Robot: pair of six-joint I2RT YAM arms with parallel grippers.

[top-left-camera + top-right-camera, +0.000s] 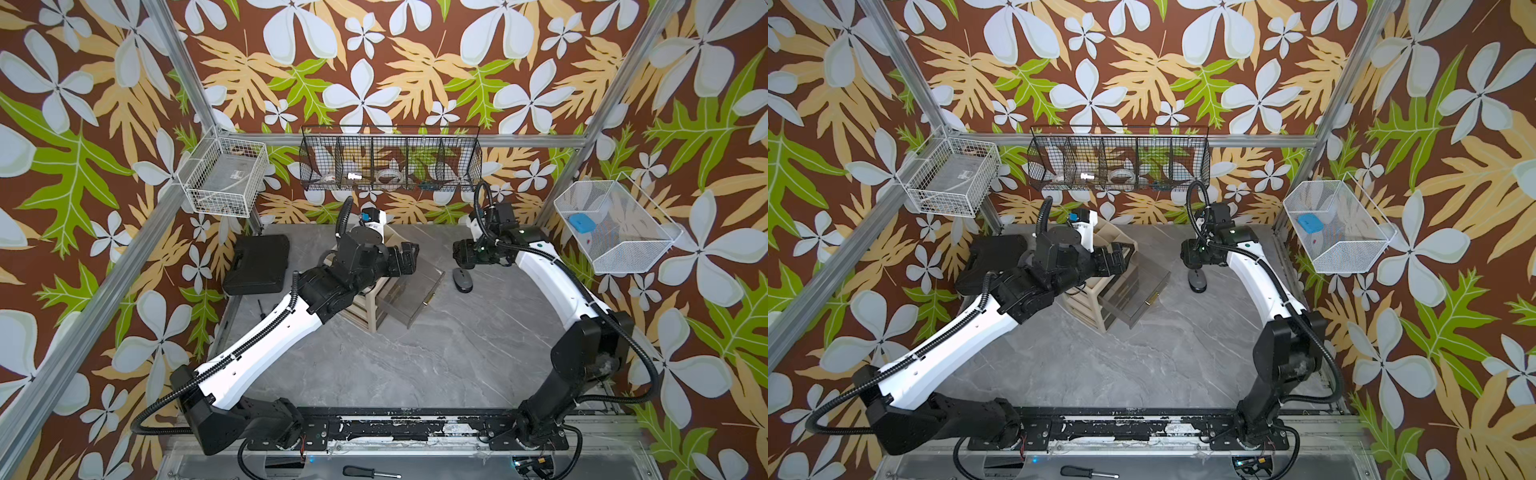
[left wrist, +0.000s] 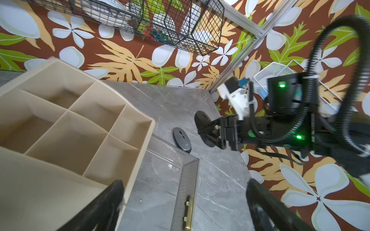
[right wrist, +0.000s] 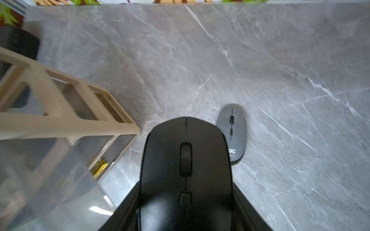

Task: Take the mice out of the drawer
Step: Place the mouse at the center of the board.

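Grey marbled surface (image 1: pixel 415 365) carries everything you need to track. On it stands the beige organiser (image 1: pixel 365 309), its open-topped compartments showing nothing inside in the left wrist view. The black case (image 1: pixel 257 264) sits well apart at the far left; it is not part of the job.

Clear drawer (image 2: pixel 190 174) is pulled out of the organiser toward the right arm. The part you can see holds no mouse; the part under the organiser's top is hidden.

Left gripper (image 1: pixel 409 258) hovers over the organiser and drawer with jaws spread wide, holding nothing.

Right gripper (image 2: pixel 215 131) has its jaws closed on the black mouse (image 3: pixel 186 170), gripped by its two long sides and carried in the air, clear of the surface.

Dark grey mouse (image 3: pixel 233 134) lies flat on the surface, just beside the drawer's outer corner and close under the carried one. No other mice show in any view.

Step in hand, as judged: set-down of the black mouse, the second one out.

Next move calls for you to lower it onto bare surface next to the grey one, not on top of it, and to part the jaws only once it rests flat. Then check the drawer's hidden part, and the lower drawers, for the remaining mice.
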